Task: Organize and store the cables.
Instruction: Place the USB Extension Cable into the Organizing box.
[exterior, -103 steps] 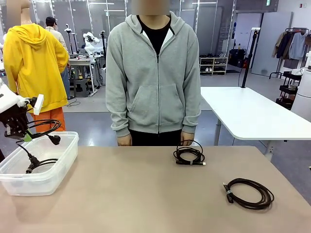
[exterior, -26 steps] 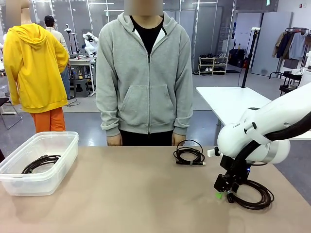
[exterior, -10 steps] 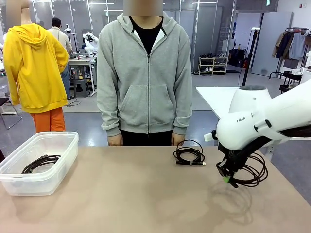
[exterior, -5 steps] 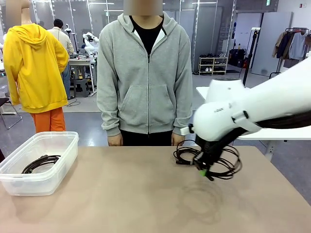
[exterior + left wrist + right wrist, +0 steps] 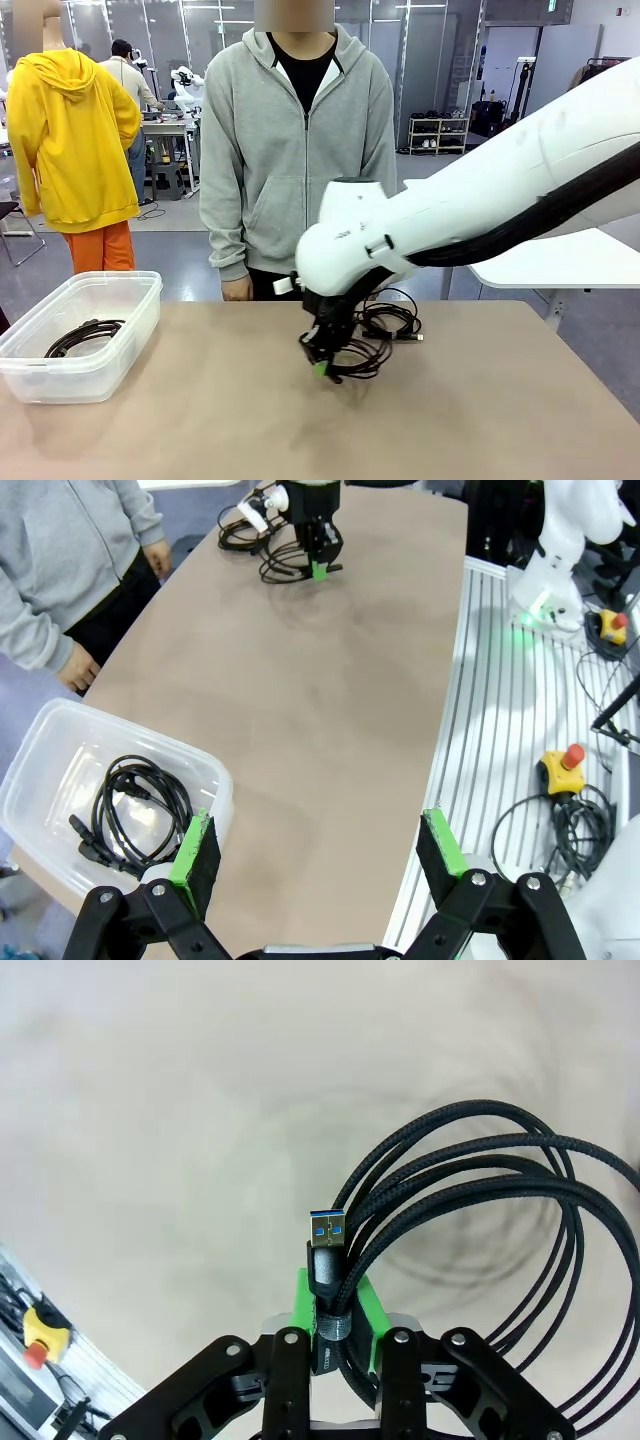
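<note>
In the front view the right arm [image 5: 420,235] hides part of the lying cable [image 5: 400,322], and the held cable [image 5: 365,358] overlaps it, so their border is unclear. In the right wrist view the held cable is cut off by the right edge. In the left wrist view the box [image 5: 140,742] is cut off at the left edge, and the plugs of the boxed cable [image 5: 150,800] are too small to tell.

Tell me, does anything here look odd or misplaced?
Nothing stands out. One cable lies in the bin, a second cable hangs coiled from the right gripper above the table, a third cable lies coiled at its far edge.
</note>
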Available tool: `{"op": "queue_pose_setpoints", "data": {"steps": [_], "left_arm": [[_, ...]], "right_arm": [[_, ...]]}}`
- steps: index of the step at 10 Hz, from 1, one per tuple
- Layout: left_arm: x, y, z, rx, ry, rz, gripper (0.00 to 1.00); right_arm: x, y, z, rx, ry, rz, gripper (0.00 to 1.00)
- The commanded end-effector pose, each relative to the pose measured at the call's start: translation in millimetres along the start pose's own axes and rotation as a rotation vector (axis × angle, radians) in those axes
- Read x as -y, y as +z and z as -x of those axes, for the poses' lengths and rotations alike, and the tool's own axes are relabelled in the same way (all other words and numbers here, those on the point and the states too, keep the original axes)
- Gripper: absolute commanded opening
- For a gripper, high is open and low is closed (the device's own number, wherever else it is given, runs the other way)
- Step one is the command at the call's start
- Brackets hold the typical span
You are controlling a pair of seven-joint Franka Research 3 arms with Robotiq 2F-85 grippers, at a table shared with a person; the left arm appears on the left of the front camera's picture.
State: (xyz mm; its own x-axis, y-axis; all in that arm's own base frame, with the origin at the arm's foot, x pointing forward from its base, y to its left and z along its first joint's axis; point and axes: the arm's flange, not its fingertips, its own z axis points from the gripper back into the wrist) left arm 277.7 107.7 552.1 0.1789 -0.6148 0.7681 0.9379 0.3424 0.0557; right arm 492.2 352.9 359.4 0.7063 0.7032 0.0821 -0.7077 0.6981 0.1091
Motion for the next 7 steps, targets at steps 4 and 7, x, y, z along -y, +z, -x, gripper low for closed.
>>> {"op": "queue_pose_setpoints", "data": {"steps": [4,7], "left_arm": [[-2,1,-2,0.008,-0.003,-0.007,1.0],[-2,1,-2,0.008,-0.003,-0.007,1.0]], "right_arm": [[-50,-16,-41,-0.019,-0.022,0.024,0.0],[-43,-40,-52,-0.003,0.03,-0.041,0.0]]}}
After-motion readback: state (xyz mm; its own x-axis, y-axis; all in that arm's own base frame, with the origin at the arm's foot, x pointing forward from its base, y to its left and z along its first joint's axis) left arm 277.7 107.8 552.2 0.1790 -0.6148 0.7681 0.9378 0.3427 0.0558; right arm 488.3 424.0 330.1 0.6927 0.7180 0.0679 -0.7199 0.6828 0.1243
